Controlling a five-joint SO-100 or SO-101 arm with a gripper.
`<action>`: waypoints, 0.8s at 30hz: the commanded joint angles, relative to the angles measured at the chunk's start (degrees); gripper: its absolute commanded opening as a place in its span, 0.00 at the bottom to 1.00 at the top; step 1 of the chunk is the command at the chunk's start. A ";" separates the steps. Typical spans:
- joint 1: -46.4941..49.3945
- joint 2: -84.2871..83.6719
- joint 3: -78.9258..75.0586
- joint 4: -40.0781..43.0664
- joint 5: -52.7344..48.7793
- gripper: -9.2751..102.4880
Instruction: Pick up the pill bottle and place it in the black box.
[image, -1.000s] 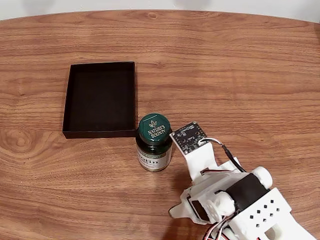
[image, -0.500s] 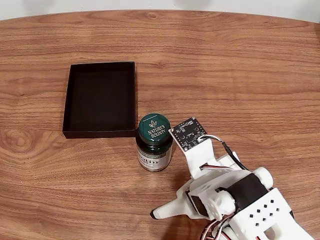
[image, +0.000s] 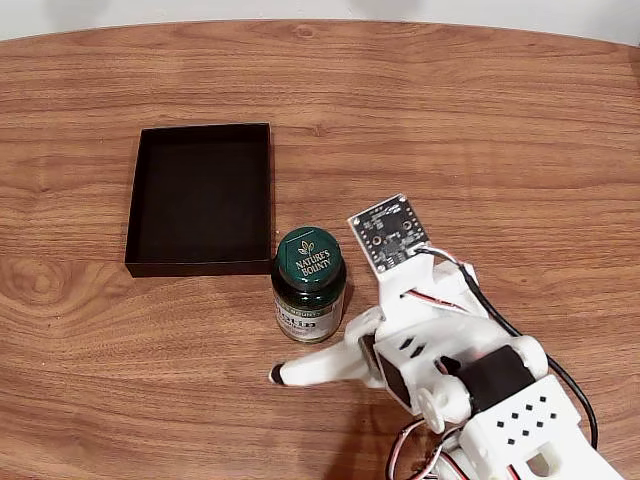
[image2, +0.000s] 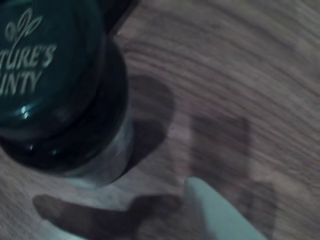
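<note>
The pill bottle (image: 309, 285), dark green with a "Nature's Bounty" cap, stands upright on the wood table just off the near right corner of the black box (image: 200, 198), whose floor is bare. My gripper (image: 335, 325) is open just right of and below the bottle, not touching it. One white finger (image: 310, 368) reaches left across the table in front of the bottle; the other lies under the wrist camera board (image: 389, 231). In the wrist view the bottle's cap (image2: 45, 70) is at upper left, and a white fingertip (image2: 210, 205) shows at the bottom.
The wooden table (image: 480, 120) stretches wide behind and to the right. My white arm (image: 500, 400), with its cables, takes up the lower right corner of the fixed view.
The jaws have swung wide open, one finger sweeping left in front of the bottle. The wrist has moved forward, further up the fixed view. Bottle and box have not moved.
</note>
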 joint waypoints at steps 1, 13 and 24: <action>-0.53 -0.62 -3.78 -2.72 -0.88 0.59; 0.53 -4.39 -3.43 -12.57 -0.62 0.57; 0.00 -13.80 -3.08 -24.87 -2.46 0.56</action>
